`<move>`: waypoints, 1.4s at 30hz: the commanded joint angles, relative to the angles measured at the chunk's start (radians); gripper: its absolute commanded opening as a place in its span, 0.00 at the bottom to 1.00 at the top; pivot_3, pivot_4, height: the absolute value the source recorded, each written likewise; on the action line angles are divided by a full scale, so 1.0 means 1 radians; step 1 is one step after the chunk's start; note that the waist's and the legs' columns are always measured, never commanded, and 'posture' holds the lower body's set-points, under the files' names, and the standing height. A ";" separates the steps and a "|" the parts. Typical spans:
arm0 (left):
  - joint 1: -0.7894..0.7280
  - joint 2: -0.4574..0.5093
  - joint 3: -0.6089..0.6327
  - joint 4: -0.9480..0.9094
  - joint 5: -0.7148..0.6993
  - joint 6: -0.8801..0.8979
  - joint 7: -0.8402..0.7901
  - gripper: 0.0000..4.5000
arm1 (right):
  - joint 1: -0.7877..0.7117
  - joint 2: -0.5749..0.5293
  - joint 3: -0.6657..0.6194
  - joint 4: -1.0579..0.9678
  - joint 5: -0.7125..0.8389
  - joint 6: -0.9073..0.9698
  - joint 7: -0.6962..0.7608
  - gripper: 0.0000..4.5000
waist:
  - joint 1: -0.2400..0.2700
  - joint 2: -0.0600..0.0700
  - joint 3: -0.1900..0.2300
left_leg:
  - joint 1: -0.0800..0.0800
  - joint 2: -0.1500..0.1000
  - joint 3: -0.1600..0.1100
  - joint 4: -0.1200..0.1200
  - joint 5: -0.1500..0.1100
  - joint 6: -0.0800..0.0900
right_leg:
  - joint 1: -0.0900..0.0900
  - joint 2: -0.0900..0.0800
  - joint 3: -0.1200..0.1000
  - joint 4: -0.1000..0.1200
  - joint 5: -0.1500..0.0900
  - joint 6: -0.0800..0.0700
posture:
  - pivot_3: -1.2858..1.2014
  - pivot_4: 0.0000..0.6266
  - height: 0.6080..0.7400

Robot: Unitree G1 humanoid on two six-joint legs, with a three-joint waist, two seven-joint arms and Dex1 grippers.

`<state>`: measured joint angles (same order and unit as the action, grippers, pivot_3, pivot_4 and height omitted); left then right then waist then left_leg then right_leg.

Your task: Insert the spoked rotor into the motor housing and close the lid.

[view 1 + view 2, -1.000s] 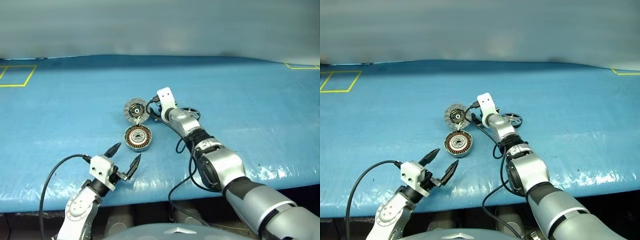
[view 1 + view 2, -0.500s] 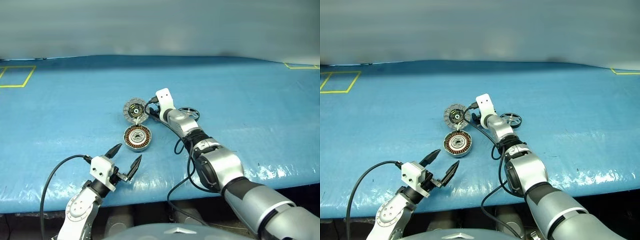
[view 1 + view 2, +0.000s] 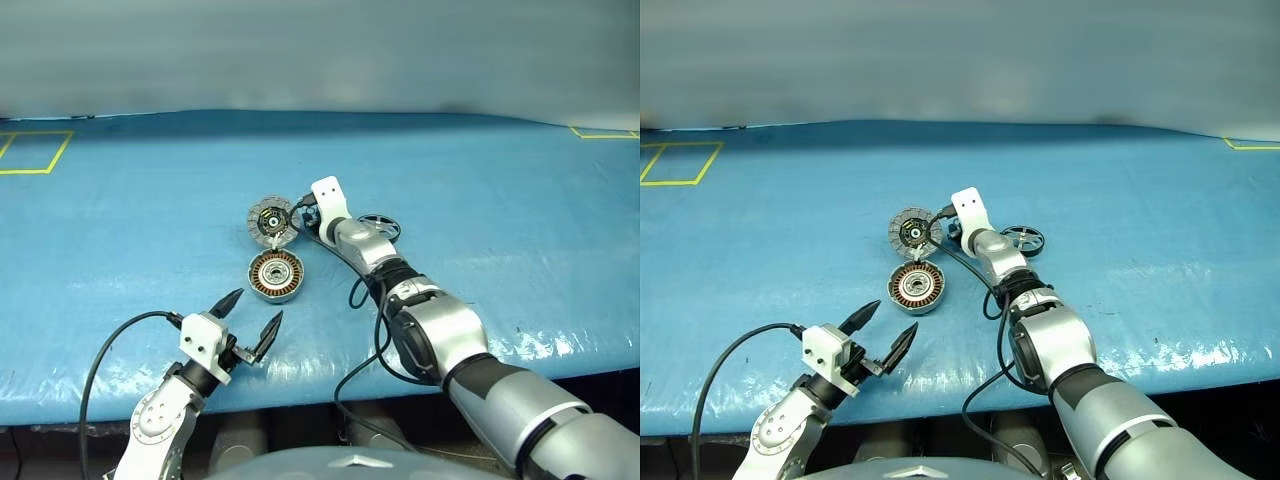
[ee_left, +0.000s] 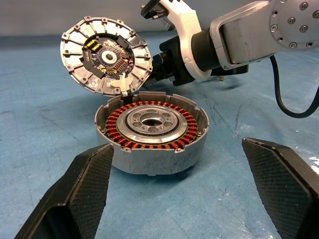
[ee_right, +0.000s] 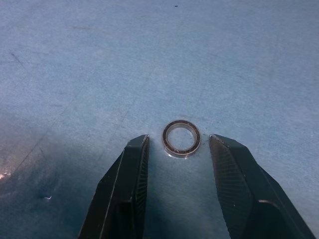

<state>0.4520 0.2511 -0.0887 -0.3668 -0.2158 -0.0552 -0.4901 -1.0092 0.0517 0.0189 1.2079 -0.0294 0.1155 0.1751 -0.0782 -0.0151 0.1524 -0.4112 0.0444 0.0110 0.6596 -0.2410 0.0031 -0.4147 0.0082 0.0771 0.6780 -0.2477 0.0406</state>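
Table [image 3: 120,220]: a wide surface under a blue cover, with yellow tape corners at its far left and far right edges.
Right arm [image 3: 440,330]: stretched long from the near right toward 11 o'clock, ending just to the right of the lid; a black cable loops along it.
Left arm [image 3: 165,415]: short and low at the near left edge of the table, wrist level, pointing toward 1 o'clock at the motor housing.
Left gripper [image 3: 250,318]: two black pointed fingers spread wide, nothing between them; in the left wrist view the fingers frame the housing from well short of it.
Right gripper [image 5: 174,149]: fingers partly apart, tips angled down at the table, a small ring [image 5: 181,138] lying flat between them; whether they touch it cannot be told.
Motor housing [image 3: 276,275]: round grey cup at the table's centre, copper windings ringing a silver bearing, open.
Lid [image 3: 270,219]: at 12 o'clock from the housing, tilted up, its silver-segmented inner face showing, its lower edge touching the housing's far rim.
Spoked rotor [image 3: 1024,239]: lies flat at 2 o'clock from the housing, just right of the right arm's wrist.
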 commanded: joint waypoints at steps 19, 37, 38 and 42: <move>-0.040 0.021 -0.007 -0.025 -0.022 0.010 -0.019 1.00 | 0.377 -0.070 0.066 -0.526 -0.019 0.256 0.076 0.44 | 0.015 0.001 -0.004 | 0.001 0.001 -0.002 -0.002 0.000 0.000 | 0.002 -0.001 -0.001 -0.001 -0.003 0.002 | 0.52 0.24 1.00; -0.069 0.042 0.004 -0.009 -0.034 0.025 -0.047 1.00 | 0.309 0.005 0.078 -0.686 0.028 0.300 0.087 0.52 | 0.001 0.002 -0.004 | 0.001 0.000 0.000 -0.003 0.000 0.000 | -0.001 0.001 0.003 0.000 -0.005 0.003 | 0.52 0.24 1.00; -0.068 0.042 0.007 -0.010 -0.032 0.024 -0.044 1.00 | 0.285 0.012 0.075 -0.659 0.027 0.287 0.079 0.57 | 0.001 0.003 -0.004 | 0.001 0.000 0.000 -0.004 0.000 0.000 | -0.001 0.001 0.003 0.000 -0.004 0.005 | 0.52 0.24 1.00; -0.058 0.037 0.013 -0.015 -0.028 0.020 -0.031 1.00 | 0.216 0.026 0.067 -0.576 0.014 0.228 0.032 0.85 | 0.002 0.002 -0.003 | 0.000 0.000 0.000 -0.005 0.000 0.000 | -0.002 0.000 0.002 -0.001 -0.002 0.001 | 0.52 0.24 1.00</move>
<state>0.3873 0.2861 -0.0833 -0.3589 -0.2387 -0.0260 -0.5243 -0.7635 0.0733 0.0990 0.6251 -0.0122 0.3881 0.2299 -0.0758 -0.0126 0.1492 -0.4117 0.0447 0.0114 0.6544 -0.2411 0.0032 -0.4168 0.0077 0.0793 0.6763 -0.2498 0.0416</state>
